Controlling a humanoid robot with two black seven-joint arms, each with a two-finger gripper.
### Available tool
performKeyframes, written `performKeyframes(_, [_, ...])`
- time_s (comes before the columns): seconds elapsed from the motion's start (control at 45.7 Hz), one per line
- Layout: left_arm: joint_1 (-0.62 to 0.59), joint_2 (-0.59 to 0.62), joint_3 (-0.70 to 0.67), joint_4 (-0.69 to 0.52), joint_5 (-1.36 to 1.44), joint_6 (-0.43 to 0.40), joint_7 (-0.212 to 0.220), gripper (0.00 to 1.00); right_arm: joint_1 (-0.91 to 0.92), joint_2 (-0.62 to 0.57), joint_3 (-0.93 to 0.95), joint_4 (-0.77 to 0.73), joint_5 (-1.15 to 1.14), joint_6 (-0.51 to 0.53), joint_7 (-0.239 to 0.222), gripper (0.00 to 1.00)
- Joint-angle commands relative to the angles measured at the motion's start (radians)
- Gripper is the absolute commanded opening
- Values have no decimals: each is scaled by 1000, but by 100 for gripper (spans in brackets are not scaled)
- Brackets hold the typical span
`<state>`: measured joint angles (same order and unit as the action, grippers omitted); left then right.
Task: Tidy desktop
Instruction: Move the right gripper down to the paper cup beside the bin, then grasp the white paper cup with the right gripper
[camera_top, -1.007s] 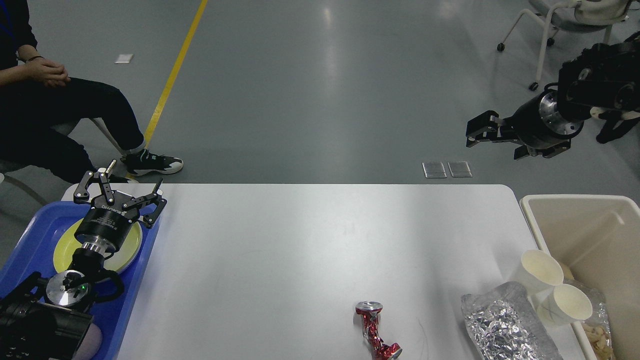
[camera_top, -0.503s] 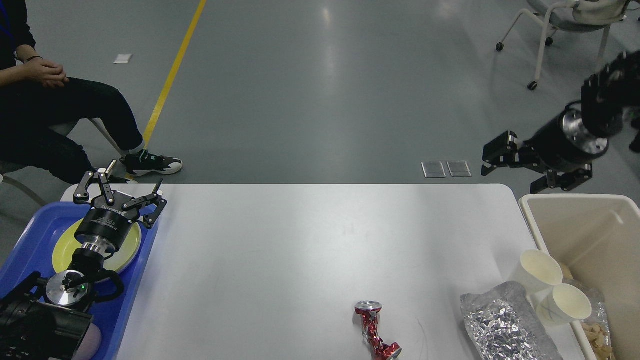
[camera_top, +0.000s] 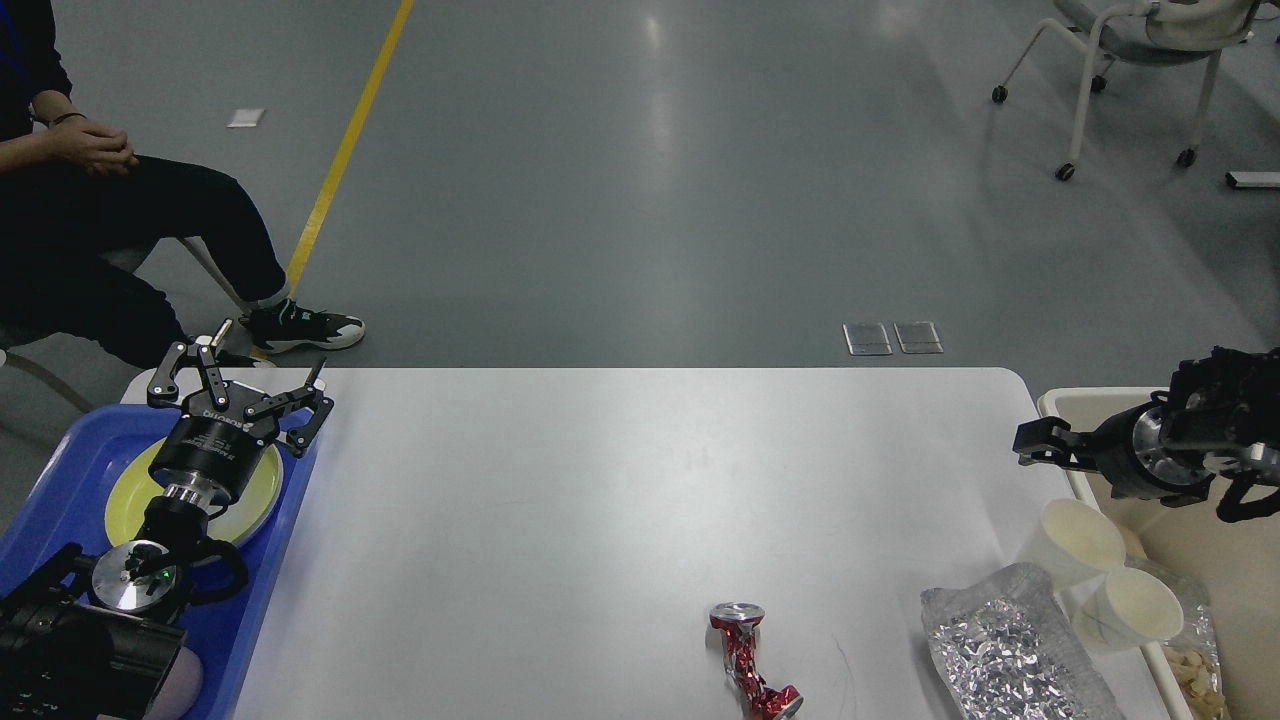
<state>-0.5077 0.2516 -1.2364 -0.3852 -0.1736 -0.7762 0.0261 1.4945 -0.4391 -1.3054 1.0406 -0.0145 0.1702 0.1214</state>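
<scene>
The desktop (camera_top: 600, 480) is a wide white tabletop. Near its front edge lies a crushed red can (camera_top: 752, 662). To the right of the can is a crumpled silver foil bag (camera_top: 1005, 650). Two white paper cups (camera_top: 1080, 540) (camera_top: 1135, 605) lean at the desktop's right edge against the beige bin (camera_top: 1100, 393). My left gripper (camera_top: 250, 362) is open and empty above a yellow plate (camera_top: 255, 495) in the blue tray (camera_top: 70, 470). My right gripper (camera_top: 1035, 445) hovers low at the bin's far-left rim, seen side-on and dark.
A person in black (camera_top: 110, 220) sits beyond the table's far left corner, one shoe near the tray. A wheeled chair (camera_top: 1130, 60) stands far right on the grey floor. The bin holds some scraps at the bottom.
My right arm has swung down and toward me, from high over the floor to just above the bin's rim. The left arm has stayed put.
</scene>
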Motion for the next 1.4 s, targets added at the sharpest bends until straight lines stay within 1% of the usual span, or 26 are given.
performKeyframes(0.0, [0,0,0,0,0,0,0,97,0,-1,0,1,-4,9,3,100])
performKeyframes(0.197, [0,0,0,0,0,0,0,97,-7,-1,0,1,-5,45,3,100])
performKeyframes(0.328, [1,0,0,0,0,0,0,97,-40,0,0,-7,-5,48,3,100])
performKeyframes(0.416, [0,0,0,0,0,0,0,97,-65,8,14,-42,-5,48,3,100])
performKeyframes(0.569, [0,0,0,0,0,0,0,97,-114,10,52,-83,-5,41,3,97])
performKeyframes(0.656, [2,0,0,0,0,0,0,97,-128,11,57,-102,-5,41,3,81])
performKeyframes(0.744, [1,0,0,0,0,0,0,96,-134,17,57,-103,-5,41,3,69])
performKeyframes(0.788, [0,0,0,0,0,0,0,97,-137,20,57,-103,-5,41,3,66])
performKeyframes(0.853, [1,0,0,0,0,0,0,96,-138,23,57,-103,-5,43,3,51])
performKeyframes(0.897, [0,0,0,0,0,0,0,96,-138,25,58,-102,-5,45,3,45])
performKeyframes(0.963, [0,0,0,0,-1,0,0,96,-138,25,58,-103,-5,45,3,39])
performKeyframes(1.05, [2,0,0,0,0,0,0,97,-137,23,58,-103,-4,41,4,38])
performKeyframes(1.072, [0,0,0,2,0,0,0,97,-135,25,61,-100,-2,41,3,36])
performKeyframes(1.116, [2,0,0,0,0,0,0,97,-138,25,69,-100,-2,41,3,12])
performKeyframes(1.138, [0,0,0,0,0,0,0,97,-138,23,72,-102,-2,41,3,9])
performKeyframes(1.203, [0,0,0,0,0,0,0,96,-138,23,75,-102,-2,37,3,7])
performKeyframes(1.247, [0,0,0,0,0,0,0,97,-138,23,75,-102,-2,37,4,1])
performKeyframes(1.269, [1,0,0,0,0,0,0,97,-137,23,75,-102,-2,37,4,0])
performKeyframes(1.379, [0,0,0,0,0,0,0,97,-119,23,75,-99,-2,35,6,0])
